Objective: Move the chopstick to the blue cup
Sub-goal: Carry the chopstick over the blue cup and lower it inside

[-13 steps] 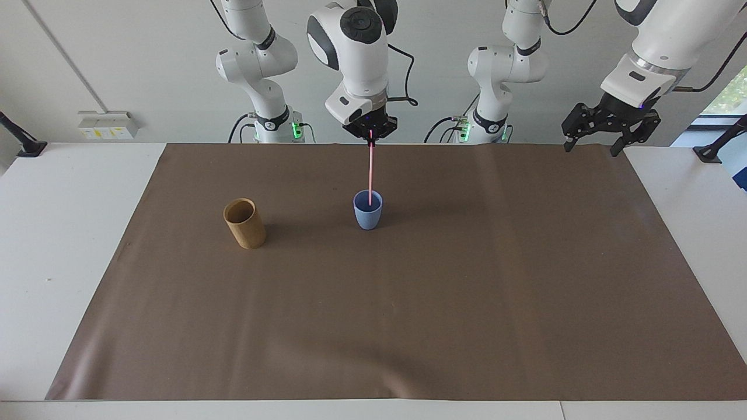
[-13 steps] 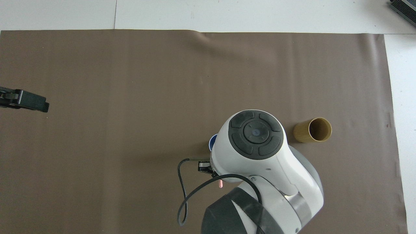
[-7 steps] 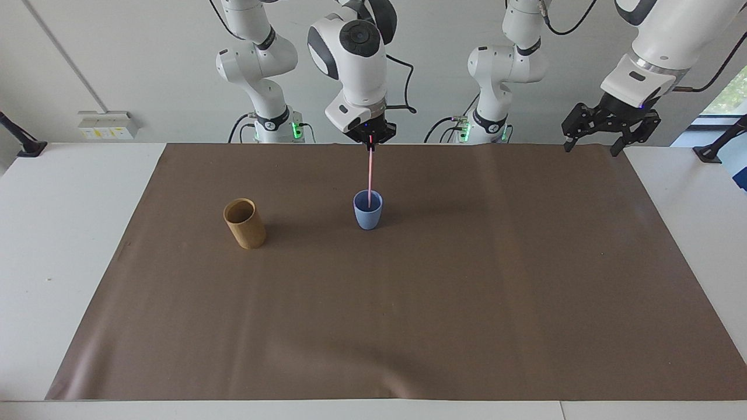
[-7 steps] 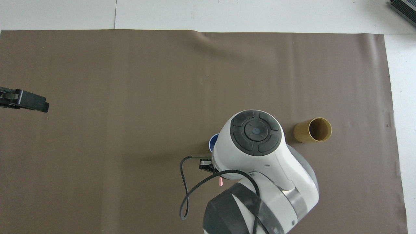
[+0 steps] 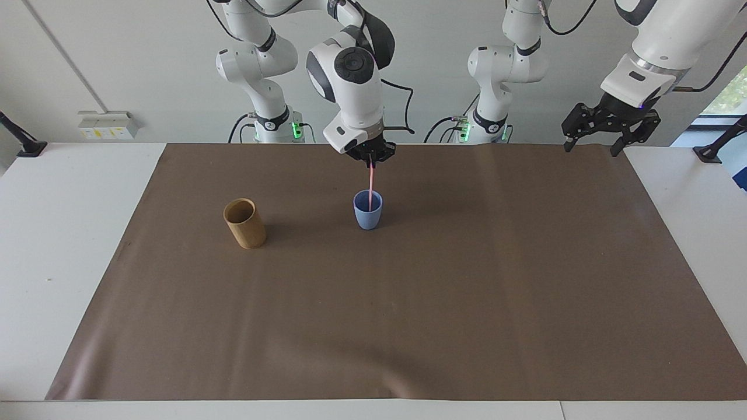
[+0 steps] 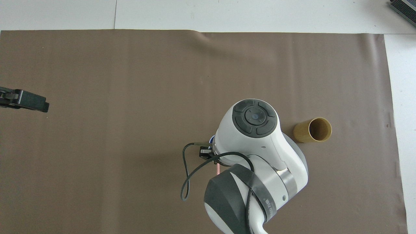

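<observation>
**Standing in the blue cup, chopstick upright beneath the right gripper**

Hanging directly over the blue cup (image 5: 367, 210), the right gripper (image 5: 371, 158) points straight down, and the pink chopstick (image 5: 370, 186) runs nearly upright from its tip into the cup's dark blue inside. Whether its jaws are clamped on the stick's top end or have parted from it, I cannot tell. From overhead the right arm covers most of the cup; only a sliver of its rim (image 6: 212, 140) and a short pink piece of the chopstick (image 6: 218, 169) show beside the arm.

The cup stands on the brown mat (image 5: 408, 303) that covers the tabletop (image 5: 58, 233), about midway between the two arms' ends of the table and fairly near the robots. A tan cup (image 5: 245, 223) stands upright on the mat toward the right arm's end, well apart from the blue one.

The left gripper (image 5: 610, 125) waits in the air over the mat's edge at the left arm's end, its jaws spread apart and holding nothing.
</observation>
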{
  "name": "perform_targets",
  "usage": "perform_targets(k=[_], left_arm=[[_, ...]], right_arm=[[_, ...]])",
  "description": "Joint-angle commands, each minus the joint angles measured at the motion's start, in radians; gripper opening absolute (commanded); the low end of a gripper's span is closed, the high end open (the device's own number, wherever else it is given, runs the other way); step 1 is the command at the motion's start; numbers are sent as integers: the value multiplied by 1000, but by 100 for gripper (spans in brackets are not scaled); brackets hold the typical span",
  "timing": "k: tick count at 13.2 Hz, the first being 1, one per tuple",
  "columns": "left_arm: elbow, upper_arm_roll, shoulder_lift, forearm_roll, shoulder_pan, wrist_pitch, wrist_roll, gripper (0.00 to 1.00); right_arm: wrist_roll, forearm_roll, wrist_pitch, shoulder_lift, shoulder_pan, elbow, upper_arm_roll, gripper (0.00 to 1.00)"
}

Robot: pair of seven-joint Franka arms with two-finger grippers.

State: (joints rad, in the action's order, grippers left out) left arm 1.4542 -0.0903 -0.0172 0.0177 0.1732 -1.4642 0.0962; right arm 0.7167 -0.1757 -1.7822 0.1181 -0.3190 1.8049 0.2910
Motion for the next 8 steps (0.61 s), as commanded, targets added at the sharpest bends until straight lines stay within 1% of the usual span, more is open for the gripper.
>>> perform_targets(k=[1, 3, 5, 7, 8], left_arm=[[-12, 12, 2, -12, -17, 19, 7, 100], [-12, 12, 2, -12, -17, 19, 7, 100], [-12, 12, 2, -10, -17, 19, 7, 100], [-12, 12, 2, -10, -17, 19, 7, 100], [-12, 12, 2, -10, -17, 19, 7, 100]], right_arm=[[17, -10, -3, -1, 14, -7, 8, 100], [12, -5, -2, -11, 21, -31, 2, 100], [7, 21, -5, -40, 29, -55, -24, 100], [-20, 97, -2, -66, 81, -87, -33, 100], [-48, 111, -2, -84, 118, -88, -33, 100]])
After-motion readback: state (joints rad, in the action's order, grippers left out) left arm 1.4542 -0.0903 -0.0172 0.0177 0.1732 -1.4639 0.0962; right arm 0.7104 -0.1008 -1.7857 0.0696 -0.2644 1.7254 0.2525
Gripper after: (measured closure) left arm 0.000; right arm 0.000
